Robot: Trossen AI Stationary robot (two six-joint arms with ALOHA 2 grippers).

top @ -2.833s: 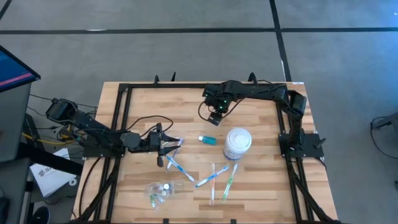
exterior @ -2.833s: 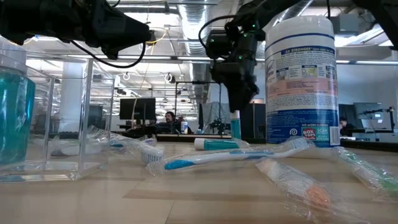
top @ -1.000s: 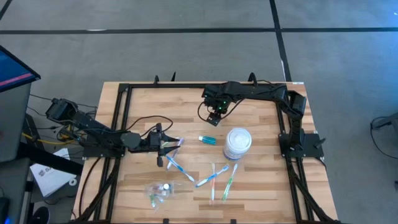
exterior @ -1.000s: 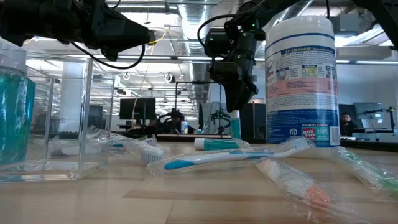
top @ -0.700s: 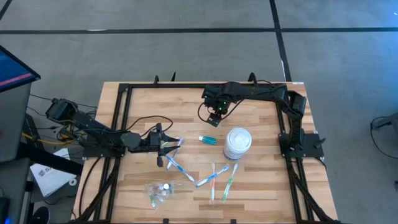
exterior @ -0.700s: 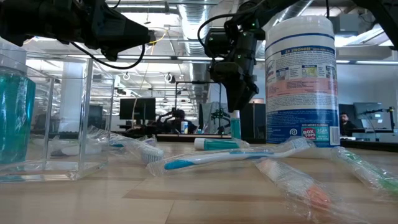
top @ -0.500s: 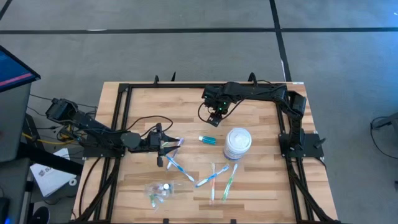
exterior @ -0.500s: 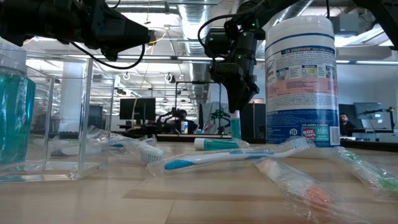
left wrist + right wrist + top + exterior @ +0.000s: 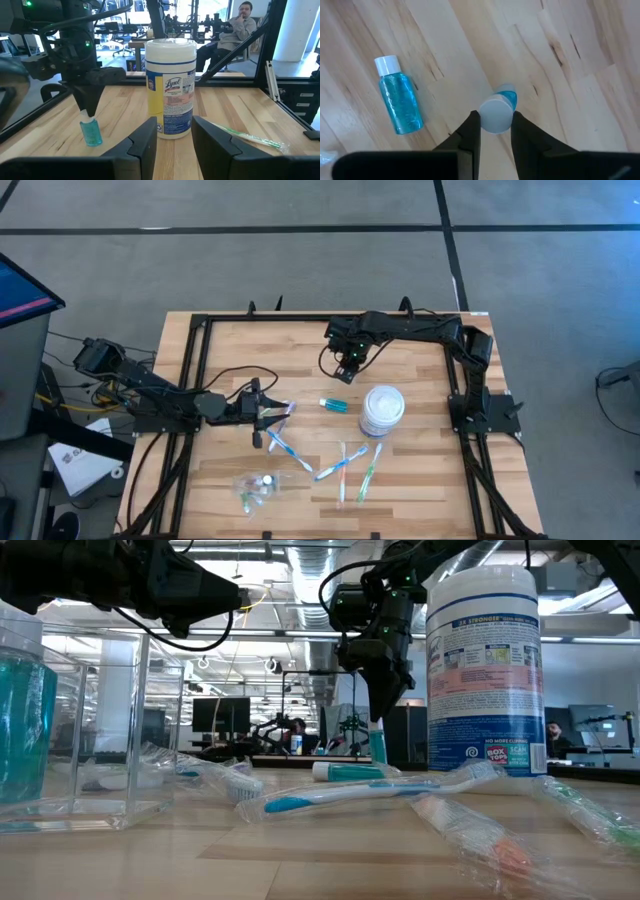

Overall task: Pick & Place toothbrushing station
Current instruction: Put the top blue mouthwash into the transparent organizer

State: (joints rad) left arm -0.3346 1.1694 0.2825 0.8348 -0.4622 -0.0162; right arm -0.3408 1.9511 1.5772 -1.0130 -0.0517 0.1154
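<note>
A small blue bottle (image 9: 340,376) with a white cap stands upright on the table's far middle. My right gripper (image 9: 495,118) points down over it, shut on its cap. A second blue bottle (image 9: 399,102) lies on its side next to it. Several wrapped toothbrushes (image 9: 340,465) lie toward the near edge. A clear box with a bottle in it stands near the front left. My left gripper (image 9: 172,136) hovers level at the table's left, open, with nothing between its fingers. My right gripper pinches the standing bottle's white cap (image 9: 495,109) between its two fingers (image 9: 472,129), one on each side. The fingers come from above, pointing almost straight down. The bottle is upright with its base on the table (image 9: 91,142).
A tall white wipes canister (image 9: 382,410) stands right of the lying bottle. A black frame (image 9: 200,330) runs round the table. One toothbrush (image 9: 283,445) lies just past my left gripper. A person (image 9: 245,20) sits in the room beyond the table.
My right gripper has stayed over the standing bottle and its fingers have closed in around the cap. The bottle has kept its place, upright on the table.
</note>
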